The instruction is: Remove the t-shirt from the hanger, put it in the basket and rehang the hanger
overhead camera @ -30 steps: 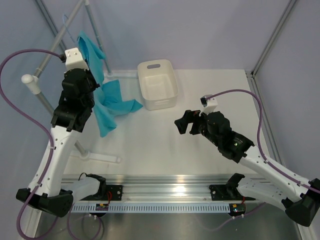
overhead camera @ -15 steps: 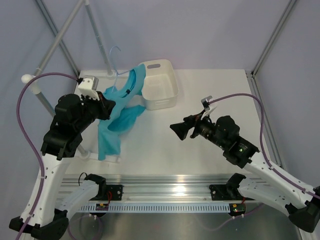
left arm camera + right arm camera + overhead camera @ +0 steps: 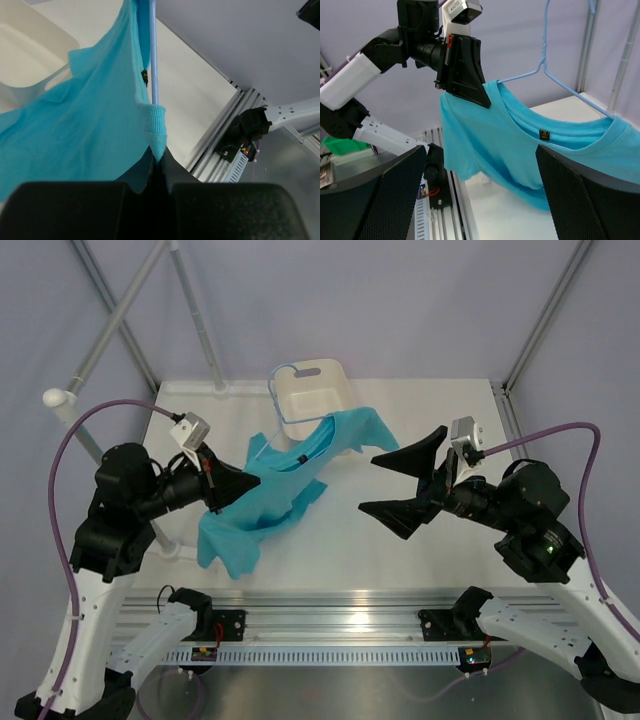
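The teal t-shirt (image 3: pixel 290 480) hangs in the air on the light-blue wire hanger (image 3: pixel 276 400), in front of the white tub. My left gripper (image 3: pixel 238 487) is shut on the shirt's shoulder edge, where the hanger's arm ends. In the left wrist view the fabric (image 3: pixel 75 115) is pinched in the gripper (image 3: pixel 159 160), and the hanger wire (image 3: pixel 153 60) runs up from it. My right gripper (image 3: pixel 372 481) is wide open and empty, just right of the shirt and facing it. The right wrist view shows the shirt (image 3: pixel 520 145), its dark neck tag and the hanger (image 3: pixel 570 90).
A white tub (image 3: pixel 318 410) stands at the back middle of the table. Grey rack poles (image 3: pixel 195 315) rise at the back left, with a white end cap (image 3: pixel 58 400). An aluminium rail (image 3: pixel 330 625) runs along the near edge.
My left arm has carried the shirt and hanger from the rack at the back left to the table's middle. My right gripper has risen, turned toward the shirt and stayed wide open.
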Tool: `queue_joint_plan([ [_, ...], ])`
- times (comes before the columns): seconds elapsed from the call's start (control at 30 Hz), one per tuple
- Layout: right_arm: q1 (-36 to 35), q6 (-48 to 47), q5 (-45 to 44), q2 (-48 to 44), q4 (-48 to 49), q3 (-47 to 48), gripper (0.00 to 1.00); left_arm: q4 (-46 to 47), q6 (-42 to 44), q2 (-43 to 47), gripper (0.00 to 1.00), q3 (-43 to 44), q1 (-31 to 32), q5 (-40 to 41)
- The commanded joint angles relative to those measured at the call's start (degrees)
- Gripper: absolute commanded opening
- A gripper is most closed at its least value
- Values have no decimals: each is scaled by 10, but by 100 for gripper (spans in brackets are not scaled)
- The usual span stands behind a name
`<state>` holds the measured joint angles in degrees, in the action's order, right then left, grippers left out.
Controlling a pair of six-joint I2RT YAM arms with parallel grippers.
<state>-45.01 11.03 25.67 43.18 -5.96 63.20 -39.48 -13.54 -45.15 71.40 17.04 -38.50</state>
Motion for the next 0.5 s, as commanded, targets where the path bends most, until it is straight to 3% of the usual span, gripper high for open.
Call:
queue_joint_plan([
  [0.0,-4,-48,73,30,-90,64,98,37,-12,43,0,32,3,-85],
  [0.17,-4,-80,83,35,-146,119,98,38,-40,47,0,46,3,-162],
  [0.47,-4,-180,31,52,-172,130,98,176,-120,64,0,-23,3,-217],
])
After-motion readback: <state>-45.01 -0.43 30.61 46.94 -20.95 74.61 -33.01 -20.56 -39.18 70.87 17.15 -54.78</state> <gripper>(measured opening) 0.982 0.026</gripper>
